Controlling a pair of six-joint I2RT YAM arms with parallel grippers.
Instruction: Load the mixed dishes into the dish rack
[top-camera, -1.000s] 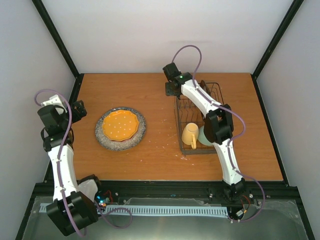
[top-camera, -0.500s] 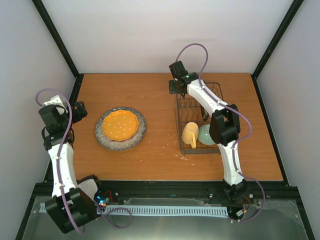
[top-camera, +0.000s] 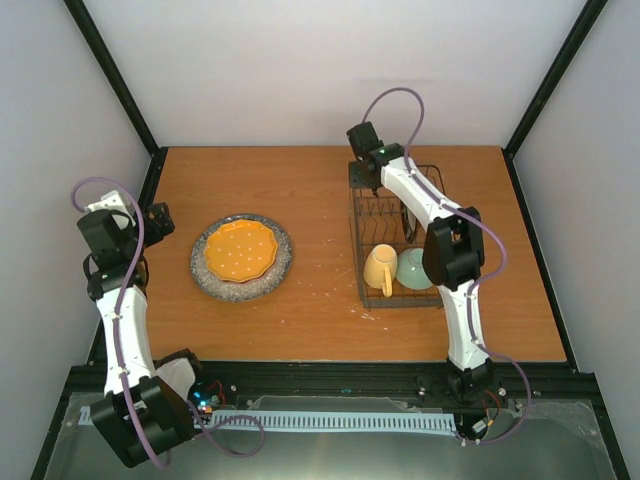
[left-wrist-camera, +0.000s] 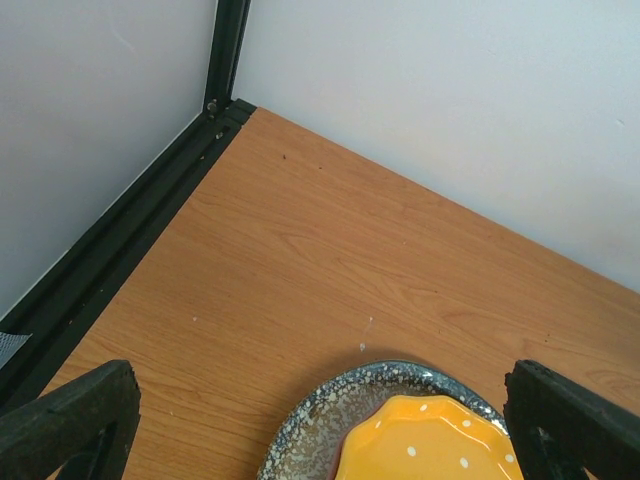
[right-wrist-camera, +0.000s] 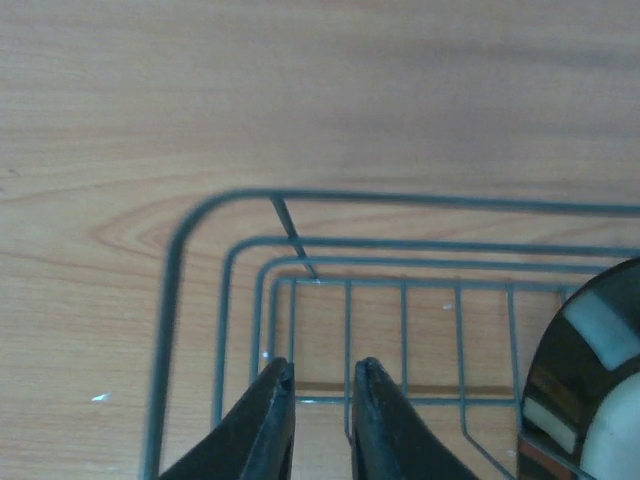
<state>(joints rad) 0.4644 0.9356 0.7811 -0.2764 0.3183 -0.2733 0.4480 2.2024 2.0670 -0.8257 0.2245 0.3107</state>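
Observation:
The dark wire dish rack (top-camera: 374, 217) stands on the right half of the table. It holds a yellow mug (top-camera: 380, 268) and a teal bowl (top-camera: 413, 268) at its near end, and a dark striped dish (right-wrist-camera: 590, 385) farther back. An orange dotted plate (top-camera: 240, 249) lies on a grey speckled plate (top-camera: 275, 275) at centre left; both also show in the left wrist view, the orange plate (left-wrist-camera: 430, 450) on the speckled plate (left-wrist-camera: 320, 425). My right gripper (top-camera: 365, 180) hovers over the rack's far left corner (right-wrist-camera: 215, 215), its jaws a narrow gap apart and empty (right-wrist-camera: 322, 375). My left gripper (top-camera: 160, 222) is wide open and empty, left of the plates (left-wrist-camera: 325, 400).
A black frame rail (left-wrist-camera: 120, 230) runs along the table's left edge beside the white wall. Bare wood lies between the plates and the rack (top-camera: 320, 230). The right arm's links (top-camera: 445, 250) stretch over the rack's right side.
My right gripper has moved slightly right, over the rack's far left corner. The left arm, the plates and the rack have not moved.

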